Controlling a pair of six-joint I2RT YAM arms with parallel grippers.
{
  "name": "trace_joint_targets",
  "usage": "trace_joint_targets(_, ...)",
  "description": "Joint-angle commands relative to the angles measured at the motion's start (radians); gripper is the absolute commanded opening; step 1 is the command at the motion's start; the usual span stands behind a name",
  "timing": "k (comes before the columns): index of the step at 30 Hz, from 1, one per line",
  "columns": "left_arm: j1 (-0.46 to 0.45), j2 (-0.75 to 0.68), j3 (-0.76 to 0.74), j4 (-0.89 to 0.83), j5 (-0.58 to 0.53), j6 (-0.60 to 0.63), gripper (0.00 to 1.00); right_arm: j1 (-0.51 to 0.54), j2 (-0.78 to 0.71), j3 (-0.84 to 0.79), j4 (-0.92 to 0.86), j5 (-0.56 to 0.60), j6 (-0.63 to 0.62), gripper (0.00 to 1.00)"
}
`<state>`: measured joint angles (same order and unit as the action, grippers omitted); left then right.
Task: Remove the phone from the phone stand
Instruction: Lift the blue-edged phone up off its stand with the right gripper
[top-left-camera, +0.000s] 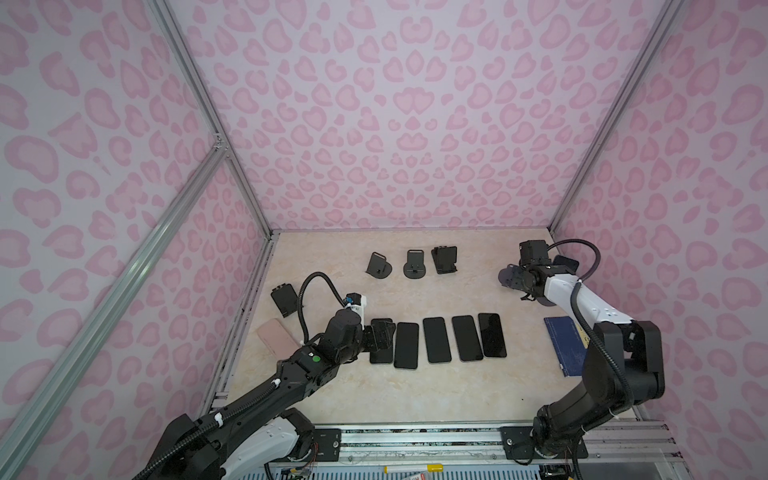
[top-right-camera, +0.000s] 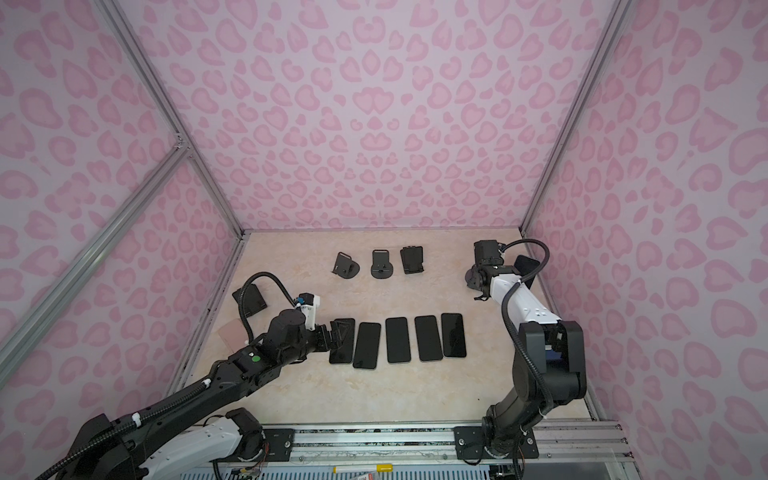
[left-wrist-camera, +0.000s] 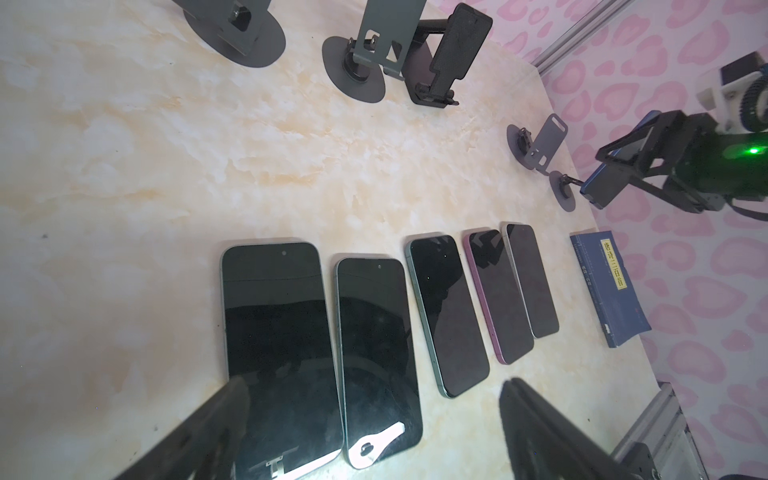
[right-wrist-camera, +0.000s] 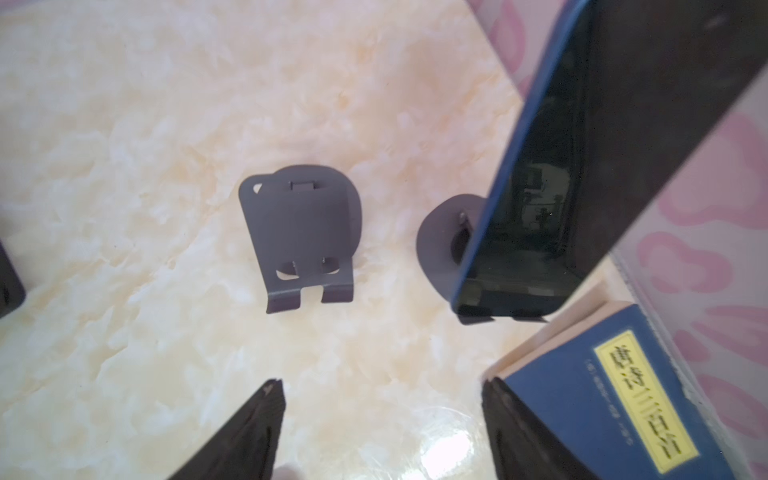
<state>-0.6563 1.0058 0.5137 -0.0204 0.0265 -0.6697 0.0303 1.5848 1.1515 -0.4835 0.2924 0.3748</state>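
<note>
Five phones (top-left-camera: 436, 340) lie flat in a row on the bench (top-left-camera: 374, 386) in both top views. The task's thing is another one: the blue phone (top-left-camera: 567, 262), which stands tilted in the far right corner, close to the pink wall (top-left-camera: 665, 208). The right arm (top-left-camera: 582, 299) reaches to it. The left arm (top-left-camera: 257, 399) hangs over the left end of the row, well apart from it.

In the left wrist view, the left fingers (left-wrist-camera: 208, 428) are wide apart above the flat phones and hold nothing. Far behind, the blue phone sits on its phone stand (left-wrist-camera: 563, 193). The other arm's fingers are at its upper part, but from here I cannot tell if they are around it or only in front.

In the right wrist view, the right fingers (right-wrist-camera: 245, 432) are spread wide, with only bare bench between them. The phone is ahead and to one side, not touched. Its bottom edge rests in the lip of the stand. An empty stand (right-wrist-camera: 299, 232) is near, and a blue book (right-wrist-camera: 602, 395) lies just beside.

I judge the phone to be stiff and rather heavy for its size, with smooth, slippery glass that may crack if it falls. It only leans, so a push can tip it. The best hold is probably across the two long edges, above the lip, and then lifting upward until the lip is cleared.
</note>
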Motion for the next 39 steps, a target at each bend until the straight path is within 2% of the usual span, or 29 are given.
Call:
trace_joint_targets(1,0.001,-0.007,0.002,0.044,0.013,0.013,0.97,-0.022,-0.055,-0.02,-0.015,0.121,0.019,0.88)
trace_joint_targets(7,0.002,-0.014,-0.007,0.06,0.03,0.009,0.97,-0.137,-0.093,-0.003,0.057,0.141,-0.045,0.97)
trace_joint_targets(13,0.003,-0.012,-0.001,0.067,0.05,0.018,0.97,-0.216,0.019,0.184,0.005,0.025,-0.104,0.98)
trace_joint_targets(17,0.004,-0.013,-0.006,0.068,0.049,0.021,0.97,-0.235,0.078,0.25,-0.04,-0.019,-0.126,0.98)
trace_joint_targets(21,0.009,-0.01,-0.011,0.073,0.052,0.019,0.97,-0.257,0.087,0.234,-0.007,-0.107,-0.137,0.98)
trace_joint_targets(28,0.016,-0.005,-0.013,0.107,0.086,0.021,0.97,-0.275,0.095,0.197,0.06,-0.138,-0.167,0.99)
trace_joint_targets(33,0.021,-0.016,-0.02,0.118,0.09,0.024,0.98,-0.285,0.151,0.255,0.011,-0.158,-0.183,0.99)
trace_joint_targets(39,0.029,-0.012,-0.028,0.123,0.09,0.026,0.97,-0.286,0.174,0.244,0.035,-0.17,-0.195,0.97)
